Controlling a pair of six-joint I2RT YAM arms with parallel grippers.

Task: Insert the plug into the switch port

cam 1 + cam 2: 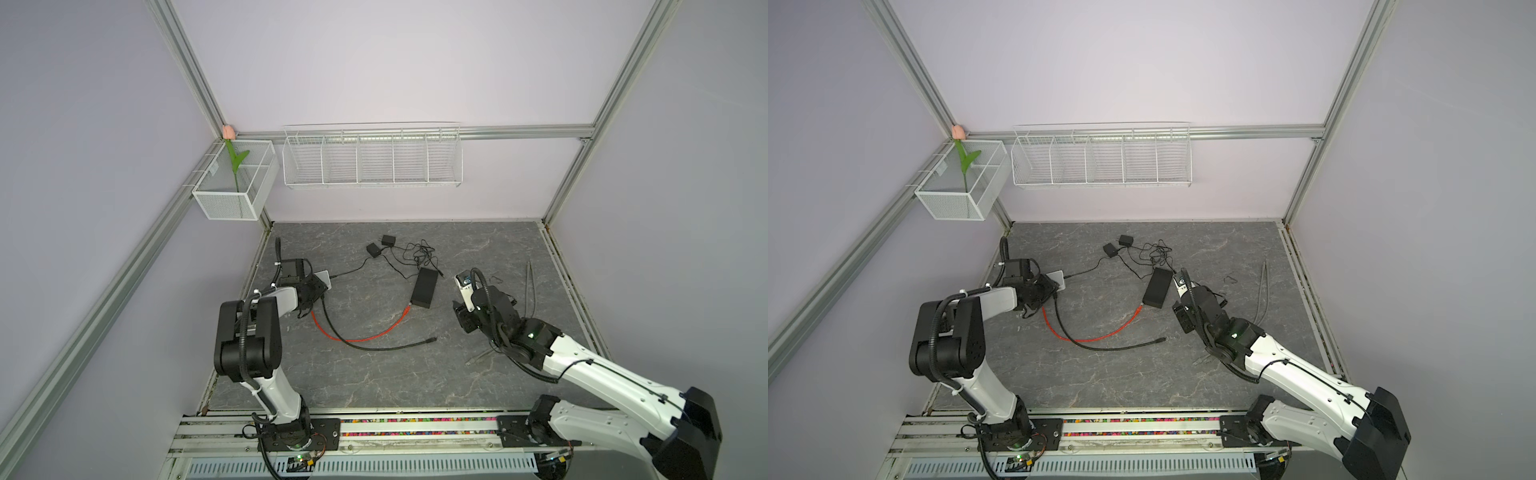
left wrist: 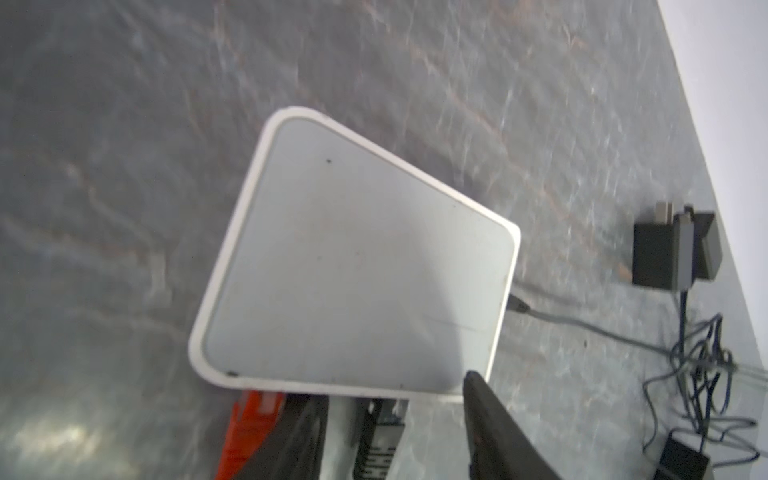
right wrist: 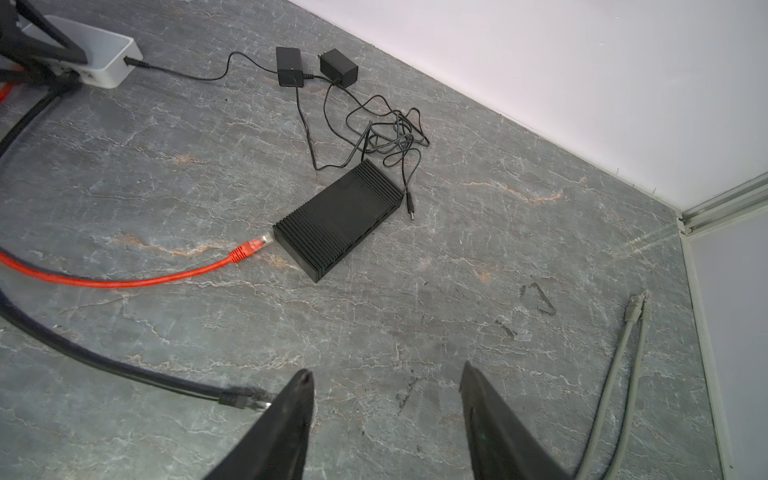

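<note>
**Left arm** (image 1: 249,328): base at lower left in both top views, elbow folded high, forearm reaching up-right to the white switch (image 1: 325,277) at the left-middle of the surface (image 1: 374,382).

**Left jaws:** partly open at the white switch's near edge, gripping nothing. The left wrist view shows a seated black plug (image 2: 378,436) between the fingers (image 2: 486,424), with a gap on either side.

**Left wrist view only:** a seated red plug (image 2: 253,419) meets that same edge beside the black one. In both top views the wrist hides the two.

**Right arm** (image 1: 582,370): base at lower right, stretched up-left, wrist pitched down, right of centre.

**Right jaws:** wide apart and empty, above bare surface.

**Black switch** (image 1: 424,287): flat at centre, between the arms.

**Red cable** (image 1: 374,334): curves from the left jaws to its free red plug (image 3: 251,247).

**Right wrist view only:** the free red plug's clear tip lies at the black switch's short-end corner, in no port.

**Black cable** (image 1: 374,348): its free black plug (image 3: 243,401) lies loose at lower centre.

**Also present:**
- Two power adapters (image 1: 374,249) at upper centre.
- Grey cables (image 1: 528,286) at the right.
</note>
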